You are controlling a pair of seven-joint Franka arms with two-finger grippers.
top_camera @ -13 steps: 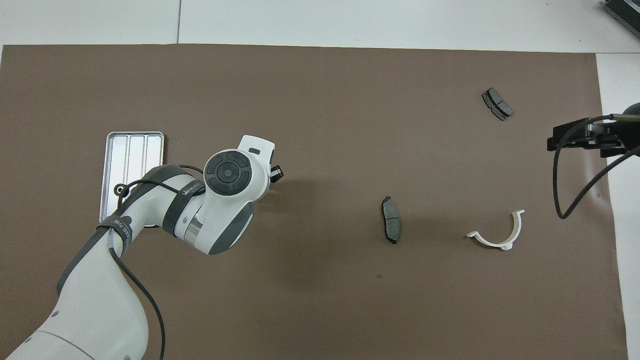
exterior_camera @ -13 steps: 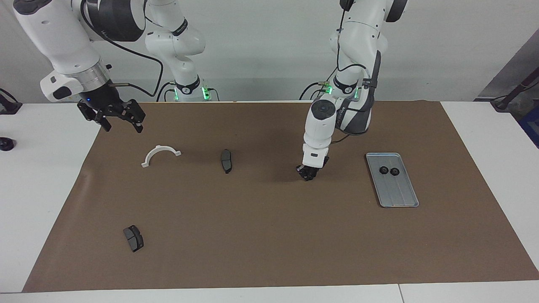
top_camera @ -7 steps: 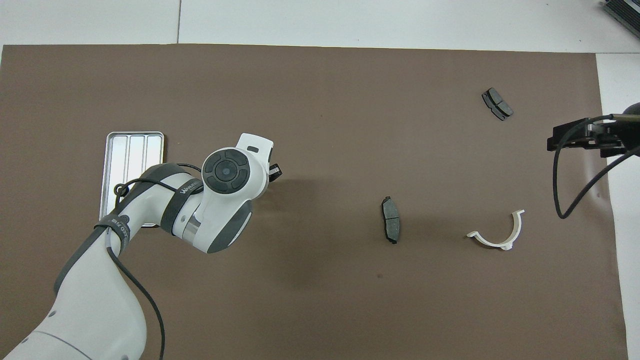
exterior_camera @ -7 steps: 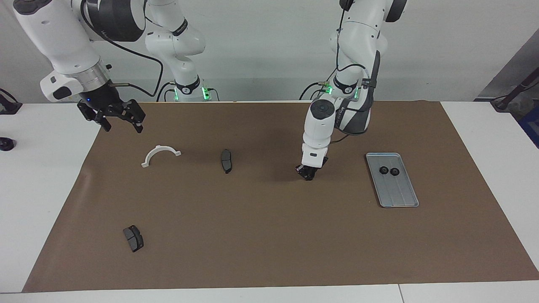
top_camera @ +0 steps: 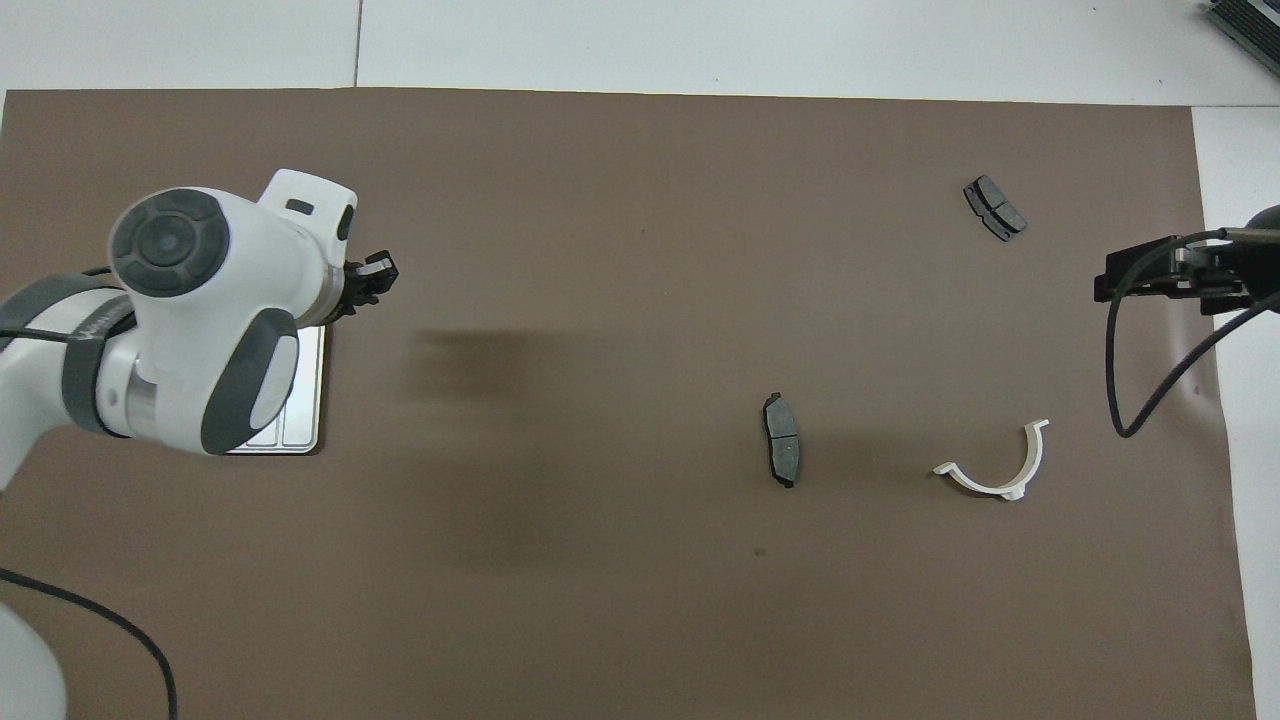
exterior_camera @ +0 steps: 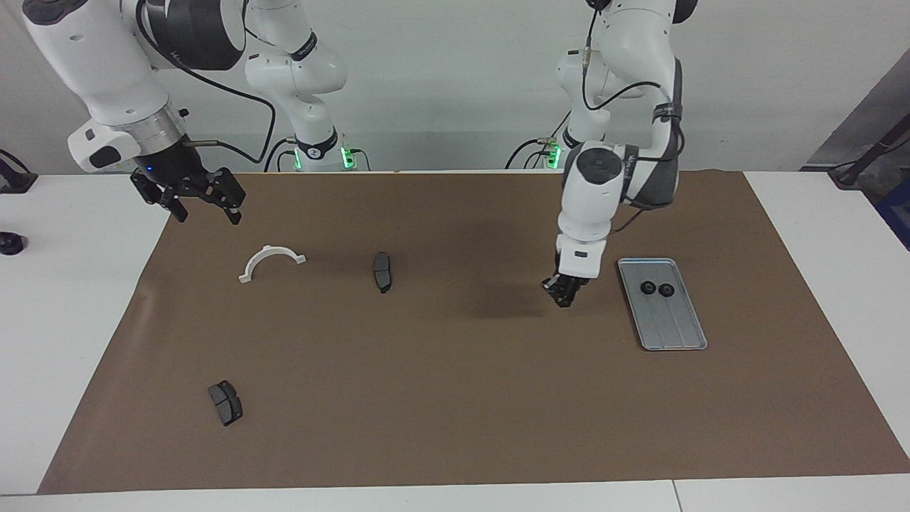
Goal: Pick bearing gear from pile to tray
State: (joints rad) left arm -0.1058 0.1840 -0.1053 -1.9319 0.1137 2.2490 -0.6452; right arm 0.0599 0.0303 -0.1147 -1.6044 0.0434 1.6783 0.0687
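The silver-grey tray [exterior_camera: 672,323] lies on the brown mat toward the left arm's end; two black bearing gears [exterior_camera: 648,287] [exterior_camera: 667,289] sit in its end nearer the robots. In the overhead view the left arm hides most of the tray [top_camera: 300,400]. My left gripper [exterior_camera: 565,293] hangs low over the mat beside the tray, fingers drawn together on a small black bearing gear; it also shows in the overhead view [top_camera: 372,278]. My right gripper [exterior_camera: 203,205] waits open and empty over the mat's edge at the right arm's end. No pile shows.
A white half-ring [exterior_camera: 271,260] and a dark brake pad [exterior_camera: 382,272] lie on the mat between the arms. A second brake pad [exterior_camera: 225,402] lies farther from the robots toward the right arm's end. A small black object [exterior_camera: 8,244] sits on the white table.
My left gripper has risen off the mat and moved toward the tray, its arm now covering most of the tray from above. The right arm has not moved.
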